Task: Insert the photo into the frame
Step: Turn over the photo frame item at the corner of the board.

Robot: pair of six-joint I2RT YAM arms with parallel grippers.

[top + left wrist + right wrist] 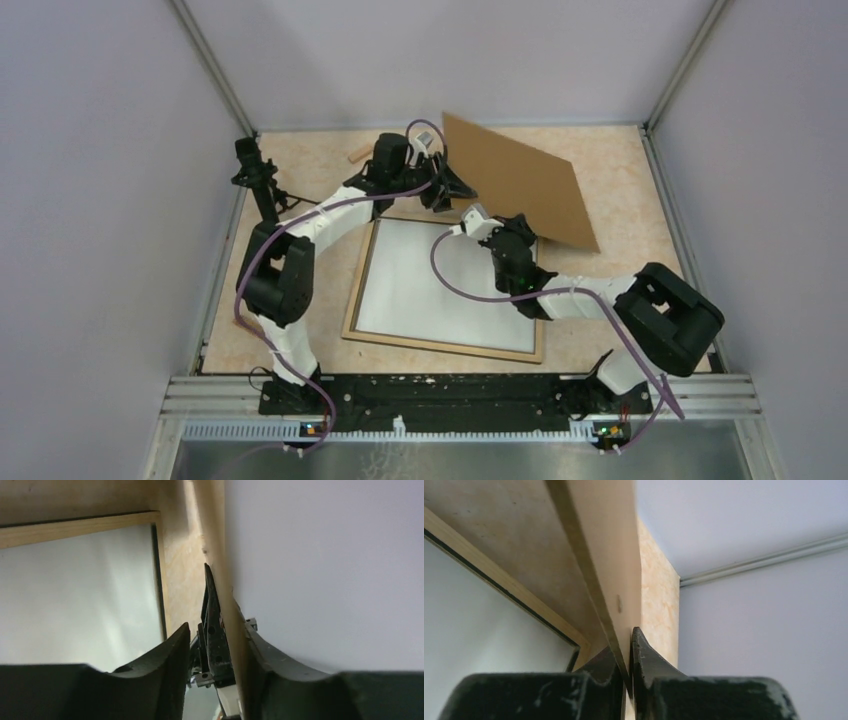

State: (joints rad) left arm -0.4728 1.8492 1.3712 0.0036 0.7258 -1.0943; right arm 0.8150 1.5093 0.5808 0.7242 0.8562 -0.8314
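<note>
Left wrist view: the left gripper is released. Its two dark fingers stand apart, and the thin edge of the brown backing board runs up between them. The board lies close against the right-hand finger, with clear space on the other side.

In the right wrist view, the right gripper is clenched on the same board. Both tips are pressed to its two faces right at the edge.

From the top camera, both claws meet at the board's near-left edge, the left one farther back and the right one just beside it toward the bases. The board stands tilted over the far right part of the table. Its long axis runs from far left to near right, and its raised corner points toward the back wall.

Just in front of the claws, the frame lies flat near the table's middle, pale wood face up. Its long axis runs left to right across the table, with the right end swung slightly toward the arm bases. A white sheet fills the opening inside its rails. Whether that is the photo lying face down cannot be told. The right arm reaches over the frame's far right corner.
</note>
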